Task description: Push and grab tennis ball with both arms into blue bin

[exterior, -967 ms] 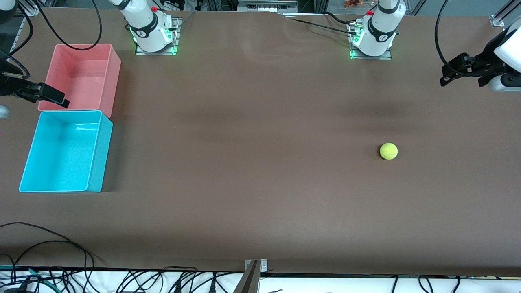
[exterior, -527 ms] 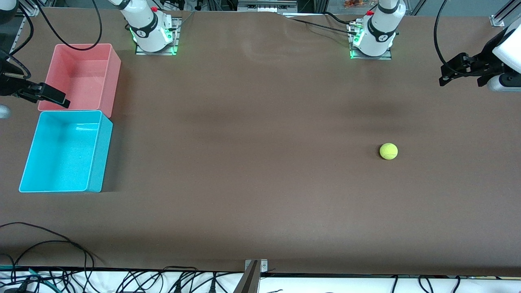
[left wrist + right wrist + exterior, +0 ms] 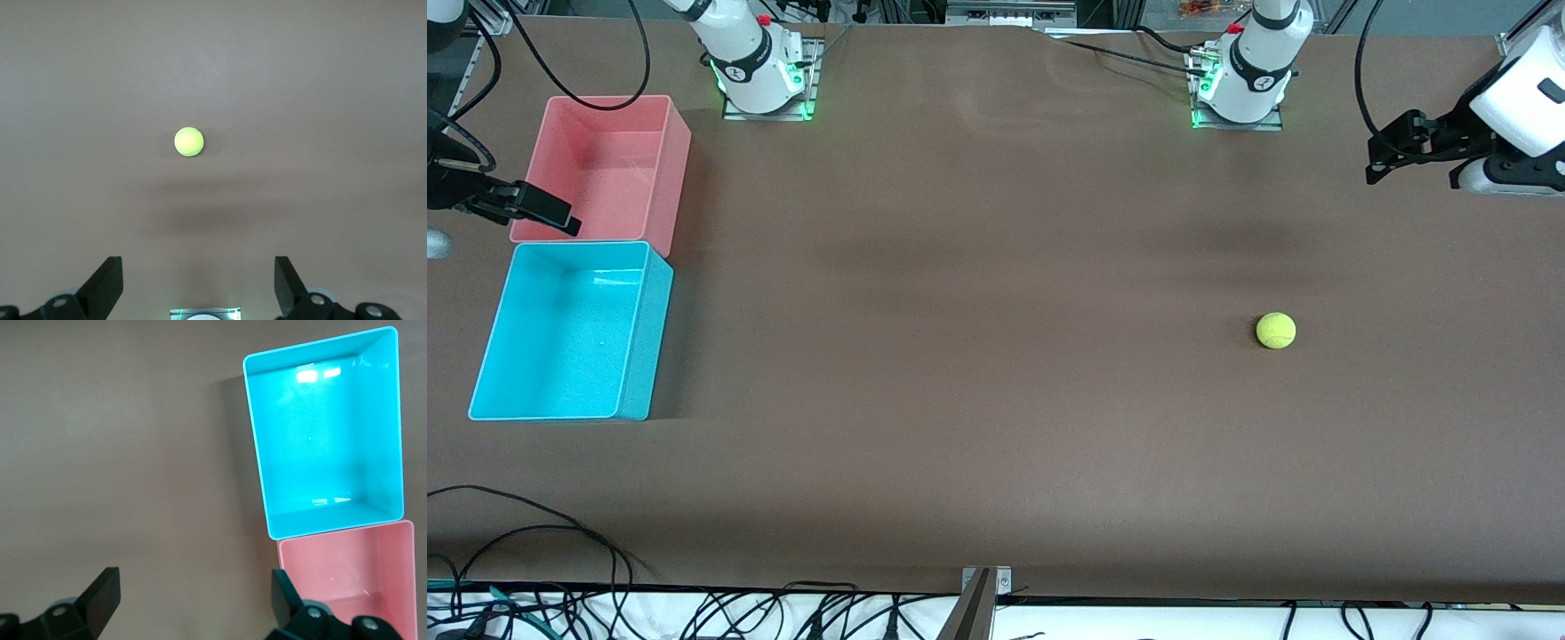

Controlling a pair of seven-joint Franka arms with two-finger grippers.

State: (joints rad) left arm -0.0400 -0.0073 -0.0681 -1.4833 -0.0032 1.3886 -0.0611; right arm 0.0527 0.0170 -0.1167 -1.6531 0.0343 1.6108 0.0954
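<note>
The tennis ball (image 3: pixel 1276 330) lies on the brown table toward the left arm's end; it also shows in the left wrist view (image 3: pixel 189 142). The left gripper (image 3: pixel 1383 160) is open and empty, up in the air over the table at that end, well apart from the ball; its own view shows its jaws wide apart (image 3: pixel 199 287). The blue bin (image 3: pixel 487 356) stands empty at the right arm's end, also in the right wrist view (image 3: pixel 387 420). The right gripper (image 3: pixel 560 220) is open and empty (image 3: pixel 193 600), high over the bare table beside the pink bin.
A pink bin (image 3: pixel 676 169) stands right beside the blue bin, farther from the front camera; it also shows in the right wrist view (image 3: pixel 347 567). The arm bases (image 3: pixel 763 71) (image 3: pixel 1240 76) stand along the table's back edge. Cables (image 3: pixel 560 533) lie at the front edge.
The left gripper has moved a little toward the table's middle. The right arm, the ball and the bins have not moved.
</note>
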